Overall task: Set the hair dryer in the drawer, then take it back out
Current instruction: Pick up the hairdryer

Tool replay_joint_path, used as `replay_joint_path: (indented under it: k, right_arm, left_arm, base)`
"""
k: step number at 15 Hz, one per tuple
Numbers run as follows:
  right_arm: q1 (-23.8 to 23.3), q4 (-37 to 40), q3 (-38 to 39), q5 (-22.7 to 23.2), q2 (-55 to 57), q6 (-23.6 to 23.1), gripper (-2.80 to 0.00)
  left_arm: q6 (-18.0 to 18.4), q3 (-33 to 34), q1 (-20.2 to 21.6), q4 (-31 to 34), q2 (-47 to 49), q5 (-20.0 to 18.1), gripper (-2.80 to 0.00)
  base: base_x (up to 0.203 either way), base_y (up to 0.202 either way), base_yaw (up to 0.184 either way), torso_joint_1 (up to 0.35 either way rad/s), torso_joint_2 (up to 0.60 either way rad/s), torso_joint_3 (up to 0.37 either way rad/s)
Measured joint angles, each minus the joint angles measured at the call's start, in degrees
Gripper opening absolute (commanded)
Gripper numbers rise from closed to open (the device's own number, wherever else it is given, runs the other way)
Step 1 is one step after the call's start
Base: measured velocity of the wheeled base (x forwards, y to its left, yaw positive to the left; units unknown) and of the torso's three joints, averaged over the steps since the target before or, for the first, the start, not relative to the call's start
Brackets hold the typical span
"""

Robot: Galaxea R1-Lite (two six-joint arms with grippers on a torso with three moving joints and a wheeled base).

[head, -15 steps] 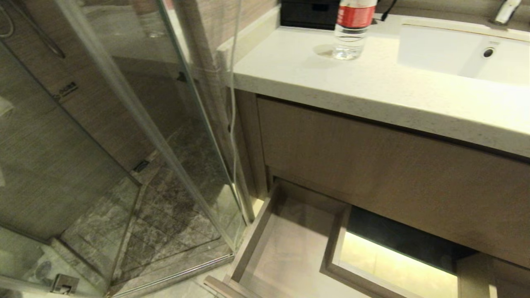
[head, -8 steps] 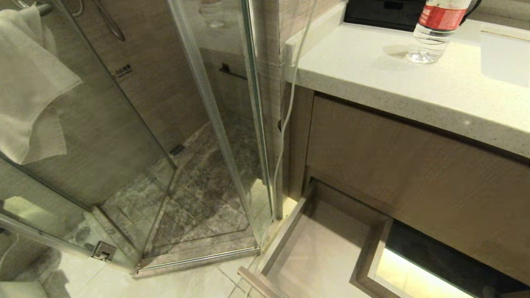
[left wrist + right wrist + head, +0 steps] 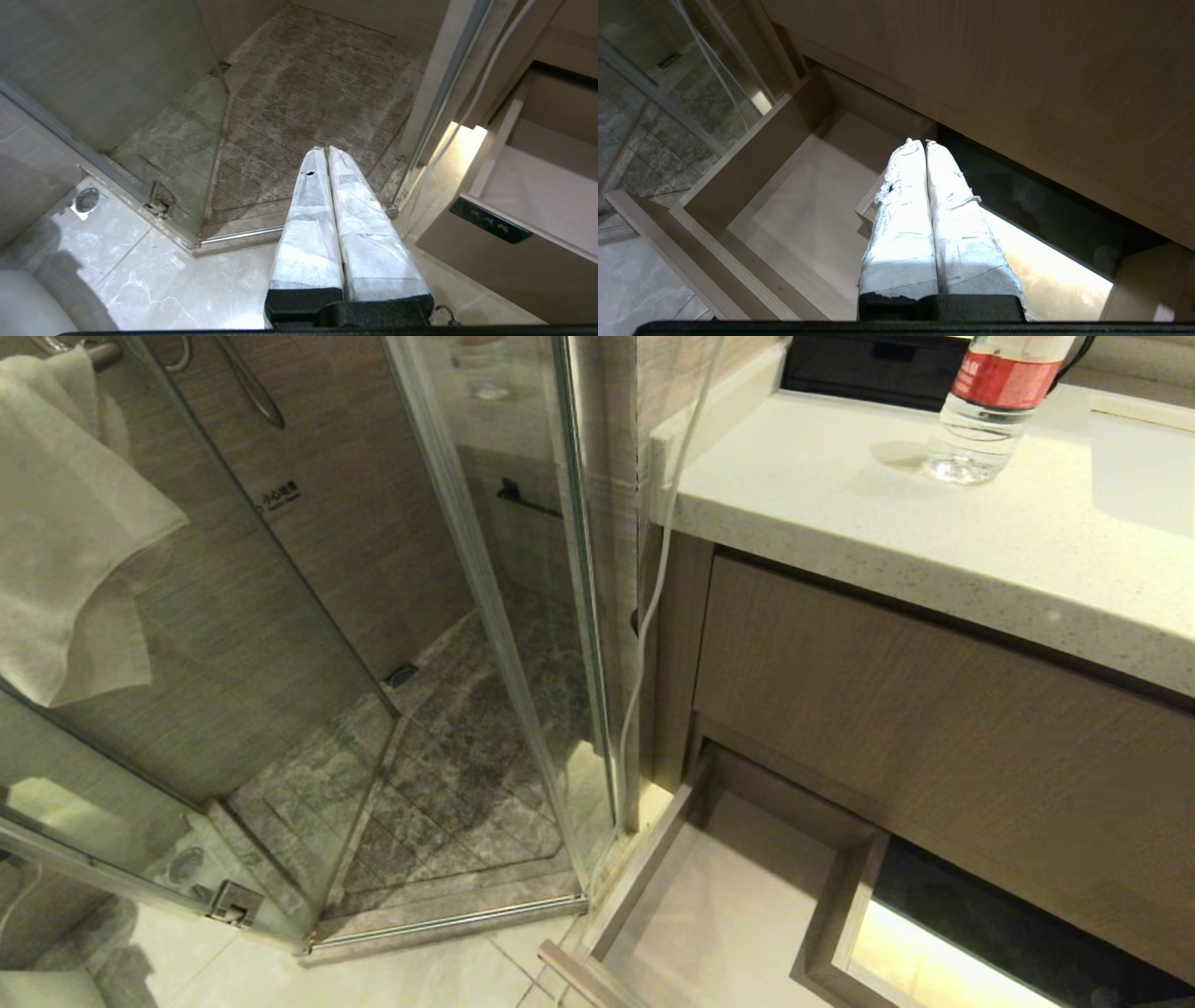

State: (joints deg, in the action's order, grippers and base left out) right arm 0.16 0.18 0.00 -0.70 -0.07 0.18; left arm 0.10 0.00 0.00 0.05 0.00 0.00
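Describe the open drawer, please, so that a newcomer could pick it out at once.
Find the pale stone counter beside the glass shower. Below its tall wood panel, near the floor, the drawer stands pulled out; unlike the closed panel, it shows a pale inside with a boxed cutout.

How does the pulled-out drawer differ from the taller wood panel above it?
The drawer stands open, showing a pale inside; the panel sits flush under the counter. The drawer is shallow and low; the panel is taller. The drawer front carries a small dark label; the panel shows none. Both share a light-brown wood grain.
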Motion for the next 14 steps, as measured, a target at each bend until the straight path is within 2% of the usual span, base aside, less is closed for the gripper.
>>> replay_joint_path:
  k: [6, 14]
  right_arm:
    - [0.05, -0.07, 0.0, 0.02, 0.0, 0.04, -2.8]
    - [0.02, -0.08, 0.0, 0.0, 0.0, 0.09, -2.8]
  left_arm:
    - [0.0, 0.0, 0.05, -0.02, 0.0, 0.0, -2.8]
    - [0.01, -0.02, 0.0, 0.0, 0.0, 0.0, -2.8]
  base:
    - [0.001, -0.001, -0.011, 0.0, 0.0, 0.0]
    - [0.005, 0.008, -0.177, 0.001, 0.0, 0.003]
